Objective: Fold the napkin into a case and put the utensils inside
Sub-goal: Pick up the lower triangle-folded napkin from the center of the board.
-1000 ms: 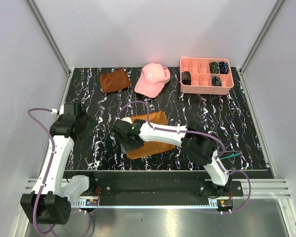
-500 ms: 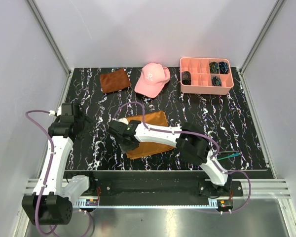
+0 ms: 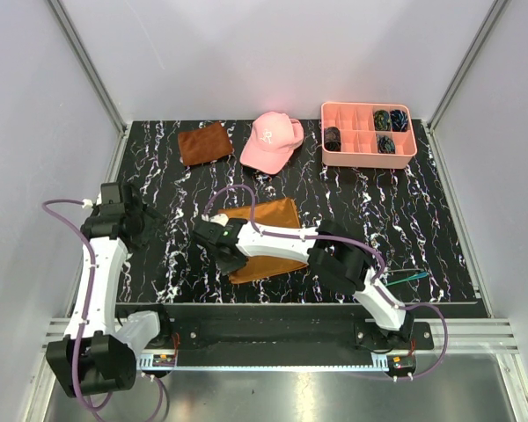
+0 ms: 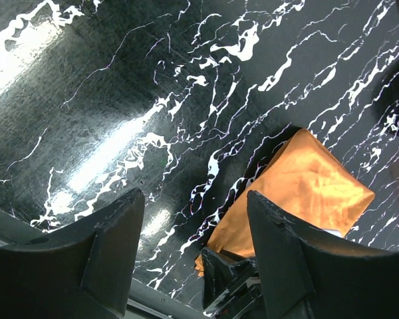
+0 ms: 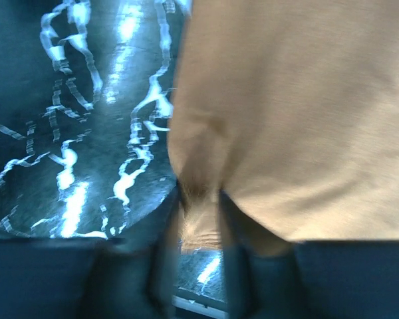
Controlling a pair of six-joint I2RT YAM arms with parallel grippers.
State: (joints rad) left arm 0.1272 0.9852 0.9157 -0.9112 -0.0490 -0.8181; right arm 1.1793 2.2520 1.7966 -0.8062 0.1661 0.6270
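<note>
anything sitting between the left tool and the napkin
Nothing visible does: only bare table lies between the open left tool and the napkin. The right tool is at the napkin's left edge, pinching the cloth.

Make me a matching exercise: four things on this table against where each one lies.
Things:
1. napkin
2. pink cap
3. compartment tray
4. utensils

Places:
A. far right corner of the table
B. near right edge
C. far middle
D. centre, one corner pinched in the right gripper

Pairs: 1-D, 2-C, 3-A, 4-B
</note>
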